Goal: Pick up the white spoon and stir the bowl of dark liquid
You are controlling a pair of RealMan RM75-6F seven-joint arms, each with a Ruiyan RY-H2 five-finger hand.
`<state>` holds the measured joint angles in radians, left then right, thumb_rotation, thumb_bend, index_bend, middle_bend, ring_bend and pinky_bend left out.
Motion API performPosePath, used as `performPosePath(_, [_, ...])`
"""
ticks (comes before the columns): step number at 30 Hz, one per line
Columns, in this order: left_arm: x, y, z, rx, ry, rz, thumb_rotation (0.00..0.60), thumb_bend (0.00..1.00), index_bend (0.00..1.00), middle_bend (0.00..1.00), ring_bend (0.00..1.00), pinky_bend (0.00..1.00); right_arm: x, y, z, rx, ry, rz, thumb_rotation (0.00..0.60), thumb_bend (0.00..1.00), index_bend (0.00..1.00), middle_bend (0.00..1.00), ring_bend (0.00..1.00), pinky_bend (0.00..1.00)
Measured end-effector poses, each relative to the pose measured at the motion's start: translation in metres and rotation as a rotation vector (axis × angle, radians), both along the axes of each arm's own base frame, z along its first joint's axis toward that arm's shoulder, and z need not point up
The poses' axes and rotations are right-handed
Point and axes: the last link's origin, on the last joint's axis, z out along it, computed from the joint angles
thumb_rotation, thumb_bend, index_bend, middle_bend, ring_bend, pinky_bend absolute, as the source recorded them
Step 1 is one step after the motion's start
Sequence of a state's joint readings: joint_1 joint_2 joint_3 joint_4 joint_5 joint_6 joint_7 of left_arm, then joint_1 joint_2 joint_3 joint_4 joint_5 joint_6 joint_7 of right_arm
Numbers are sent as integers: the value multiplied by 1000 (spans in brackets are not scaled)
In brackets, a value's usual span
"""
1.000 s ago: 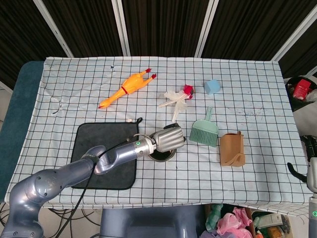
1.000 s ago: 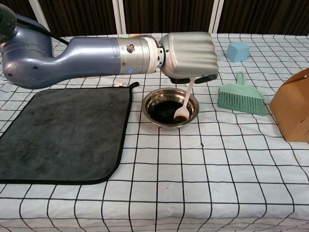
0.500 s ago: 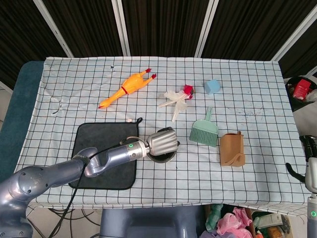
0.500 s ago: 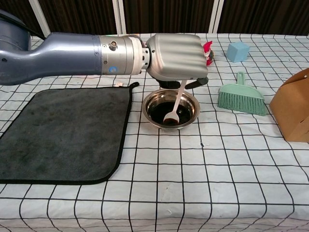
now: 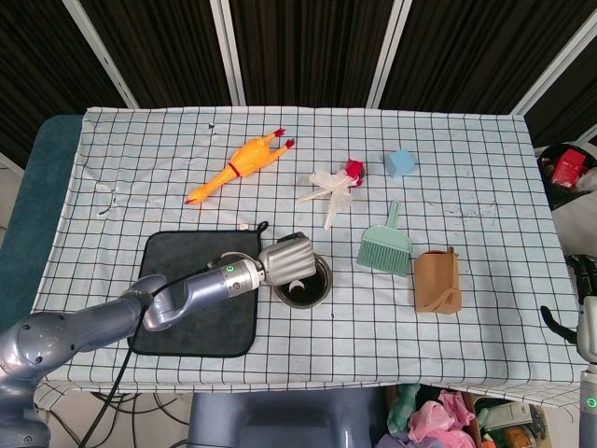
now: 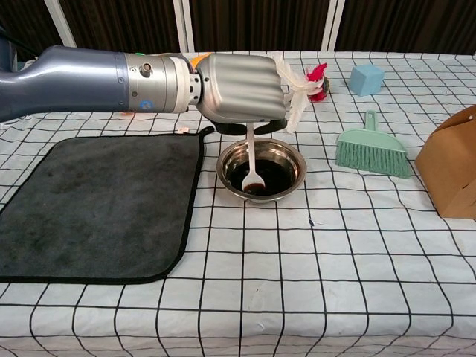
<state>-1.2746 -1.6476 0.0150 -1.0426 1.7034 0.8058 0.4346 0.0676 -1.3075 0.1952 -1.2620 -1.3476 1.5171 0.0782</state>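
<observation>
A small steel bowl (image 6: 294,166) (image 5: 320,285) of dark liquid stands just right of the black mat. My left hand (image 6: 242,89) (image 5: 285,260) hovers over the bowl's left part and grips the white spoon (image 6: 252,165) by its handle. The spoon hangs nearly upright, its tip dipped in the liquid near the left front of the bowl. The head view shows only the spoon's white tip, the handle hidden under the hand. My right hand (image 5: 586,329) shows only as a sliver at the right edge of the head view, a black finger in sight.
A black mat (image 6: 97,201) lies left of the bowl. A green dustpan brush (image 6: 370,152) and a brown paper box (image 6: 452,161) sit to the right. Further back are a rubber chicken (image 5: 238,165), a white-and-red toy (image 5: 336,182) and a blue cube (image 6: 367,79).
My left hand has swept leftward over the bowl, carrying the spoon tip from the bowl's right side to its left side through the liquid.
</observation>
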Motion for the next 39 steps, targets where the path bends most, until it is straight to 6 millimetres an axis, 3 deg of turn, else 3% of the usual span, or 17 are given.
performPosePath(17, [10,24,-1,92,2,1,600,481,666,934,861,839,-1,0,1,-12,-8,-9,600,187,148,108,192,295])
performPosePath(29, [30,11,-15,53,-76,-7,600,480,668,934,861,839,-3,1,2,-18,-11,-15,600,187,148,108,192,294])
performPosePath(39, [27,1,-11,-17,-116,63,600,479,645,929,860,839,-2,1,2,-16,-11,-15,600,186,148,109,189,295])
